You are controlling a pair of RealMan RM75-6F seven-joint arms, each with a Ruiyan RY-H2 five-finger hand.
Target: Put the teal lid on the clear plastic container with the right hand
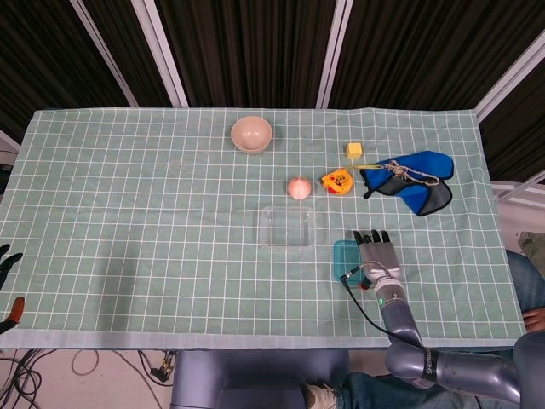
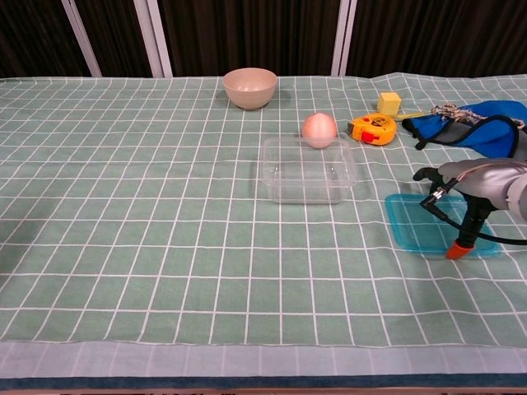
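One checked green tablecloth (image 1: pixel 153 213) underneath everything, with the clear plastic container (image 1: pixel 292 227) near its middle as the landmark. Right of the container and slightly nearer the robot, lying flat on the cloth, the teal lid (image 2: pixel 428 224), with the right hand (image 1: pixel 378 255) over its right part, fingers held apart and extended, an orange-tipped thumb pointing down at the lid's near edge, touching or not hard to tell; far left of the container at the table edge, only dark fingertips of the left hand (image 1: pixel 8 259), spread, nothing in them. Beyond the container to the right a blue mitt (image 1: pixel 413 180), further back a beige bowl (image 1: pixel 252 134), just behind the container a pink ball (image 1: pixel 299 187), then an orange tape measure (image 1: pixel 337 181) and a yellow cube (image 1: pixel 354 150).
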